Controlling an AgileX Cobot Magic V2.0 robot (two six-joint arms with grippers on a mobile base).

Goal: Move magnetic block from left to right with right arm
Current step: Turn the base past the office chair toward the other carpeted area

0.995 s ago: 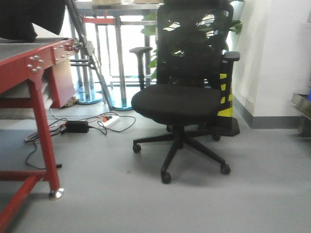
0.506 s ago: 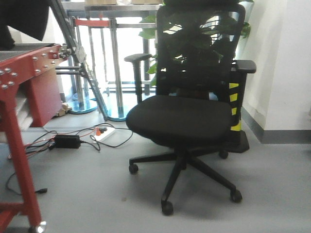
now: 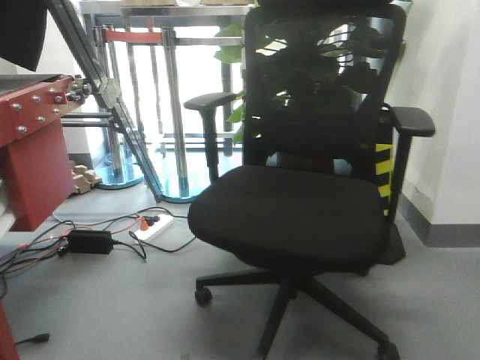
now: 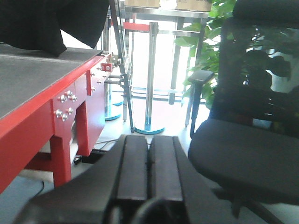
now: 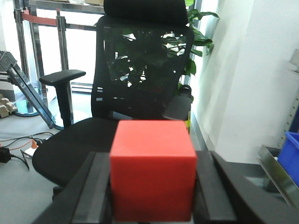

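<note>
We see the right gripper (image 5: 153,191) clamped on the magnetic block (image 5: 153,163), office chair (image 5: 140,60) behind. The left gripper (image 4: 149,163) shows jaws pressed together.

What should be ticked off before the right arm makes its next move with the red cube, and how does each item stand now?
1. Magnetic block is held between the right claw fingers: ok.
2. Block sits square in the grip, not tilted: ok.
3. Left claw is shut and holds nothing: ok.
4. Space ahead is free: not ok. The office chair fills the front view and looks close.
5. A set-down spot on the right is in view: cannot tell. The red table shows, off to the left in the left wrist view.
</note>
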